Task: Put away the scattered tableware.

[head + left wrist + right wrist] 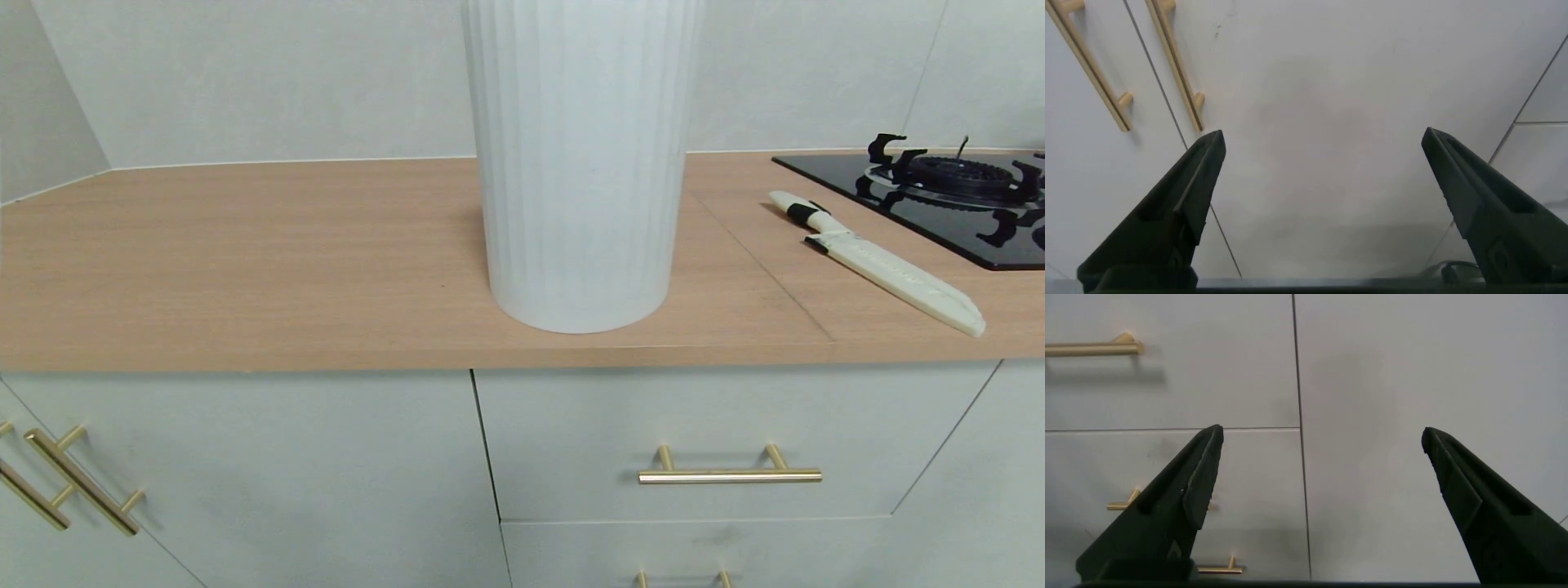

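Note:
A cream knife with a black band on its handle (878,263) lies on the wooden countertop (245,261) at the right, beside the stove. A tall white ribbed container (578,163) stands upright in the middle of the counter. My left gripper (1323,143) is open with nothing between its fingers, facing the white cabinet doors (1315,122) below the counter. My right gripper (1323,441) is open too and holds nothing, in front of the white drawer fronts (1208,384).
A black gas stove (955,196) occupies the counter's far right corner. Below the counter are white cabinet doors and drawers with brass bar handles (729,474). The counter's left half is bare wood. A white wall runs behind.

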`<state>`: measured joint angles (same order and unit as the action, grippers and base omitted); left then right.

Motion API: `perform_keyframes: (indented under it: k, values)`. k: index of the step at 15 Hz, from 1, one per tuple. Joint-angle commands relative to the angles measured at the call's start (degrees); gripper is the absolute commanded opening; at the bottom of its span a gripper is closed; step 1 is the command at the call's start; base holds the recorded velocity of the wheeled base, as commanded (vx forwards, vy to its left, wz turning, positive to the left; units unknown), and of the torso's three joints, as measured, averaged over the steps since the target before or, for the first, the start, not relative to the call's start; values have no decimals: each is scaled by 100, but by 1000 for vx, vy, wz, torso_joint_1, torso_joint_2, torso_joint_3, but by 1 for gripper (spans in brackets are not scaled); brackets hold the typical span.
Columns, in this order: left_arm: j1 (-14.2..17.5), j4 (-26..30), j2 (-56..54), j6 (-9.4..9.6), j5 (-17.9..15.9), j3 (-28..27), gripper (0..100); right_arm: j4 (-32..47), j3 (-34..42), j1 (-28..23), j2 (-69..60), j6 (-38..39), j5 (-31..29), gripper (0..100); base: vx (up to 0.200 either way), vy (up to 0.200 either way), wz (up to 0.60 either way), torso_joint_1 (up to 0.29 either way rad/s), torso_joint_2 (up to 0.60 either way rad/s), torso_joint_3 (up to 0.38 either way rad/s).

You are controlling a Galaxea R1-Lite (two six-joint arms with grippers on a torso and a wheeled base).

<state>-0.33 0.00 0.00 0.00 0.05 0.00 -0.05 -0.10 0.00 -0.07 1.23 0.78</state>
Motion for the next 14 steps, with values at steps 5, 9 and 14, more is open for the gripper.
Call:
perform_keyframes:
  k: [5,9,14]
  values:
    - [-2,0,0,0,4,0,100,-4,1,0,7,0,1,100,0,0,0,0,0,0]
    - [-2,0,0,0,4,0,100,-4,1,9,7,0,1,100,0,0,0,0,0,0]
    - [-2,0,0,0,4,0,100,-4,1,0,7,0,1,100,0,0,0,84,-264,-249]
